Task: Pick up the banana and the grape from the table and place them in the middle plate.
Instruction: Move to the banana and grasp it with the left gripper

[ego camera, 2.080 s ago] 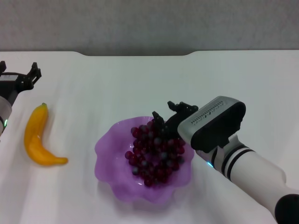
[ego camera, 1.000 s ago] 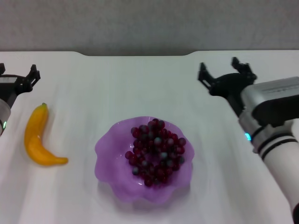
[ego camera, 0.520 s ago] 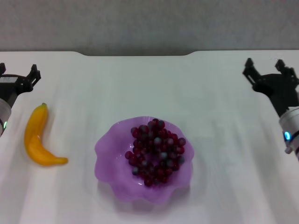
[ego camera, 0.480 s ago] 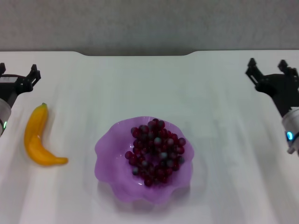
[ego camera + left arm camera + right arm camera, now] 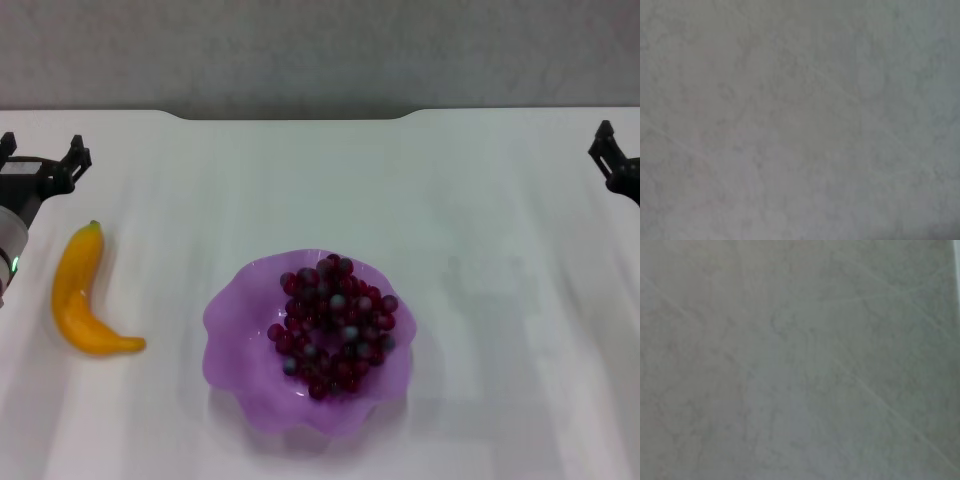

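at the table's left edge the left gripper [image 5: 40, 160] hangs with its fingers spread wide and empty, the banana [image 5: 80, 295] lying on the white table [image 5: 300, 190] just nearer than it, apart from it. centre-front, the grape [image 5: 333, 325] bunch rests inside the middle plate [image 5: 240, 330]. a grey wall runs behind the table's dark notched far edge. far right, the right gripper [image 5: 615, 165] is cut off by the frame; it is wide open.
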Action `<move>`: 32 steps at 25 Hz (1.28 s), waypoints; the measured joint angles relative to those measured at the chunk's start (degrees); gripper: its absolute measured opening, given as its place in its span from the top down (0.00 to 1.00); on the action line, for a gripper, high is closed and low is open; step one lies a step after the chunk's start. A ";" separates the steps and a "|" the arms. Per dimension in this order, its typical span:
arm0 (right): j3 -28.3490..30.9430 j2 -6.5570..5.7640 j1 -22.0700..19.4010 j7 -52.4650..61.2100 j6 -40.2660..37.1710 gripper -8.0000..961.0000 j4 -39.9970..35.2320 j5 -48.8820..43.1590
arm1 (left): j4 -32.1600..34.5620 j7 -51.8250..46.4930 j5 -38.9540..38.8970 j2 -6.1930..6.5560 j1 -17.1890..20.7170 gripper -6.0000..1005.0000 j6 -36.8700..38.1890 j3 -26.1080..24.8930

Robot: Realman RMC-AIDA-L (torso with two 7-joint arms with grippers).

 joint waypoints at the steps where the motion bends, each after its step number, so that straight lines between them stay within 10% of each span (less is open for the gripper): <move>1: 0.16 0.00 -0.06 -0.08 -0.01 0.08 0.20 0.01 | 0.13 -0.06 0.00 -0.03 0.00 0.11 -0.56 0.00; 17: 0.39 0.04 -1.31 0.21 2.10 0.09 0.99 0.11 | 21.08 5.43 0.10 0.57 0.36 0.11 -36.03 -1.08; 32: 0.37 0.08 -1.36 -0.03 2.16 0.09 1.06 0.11 | 48.99 11.73 8.07 0.08 4.10 0.11 -74.28 -17.64</move>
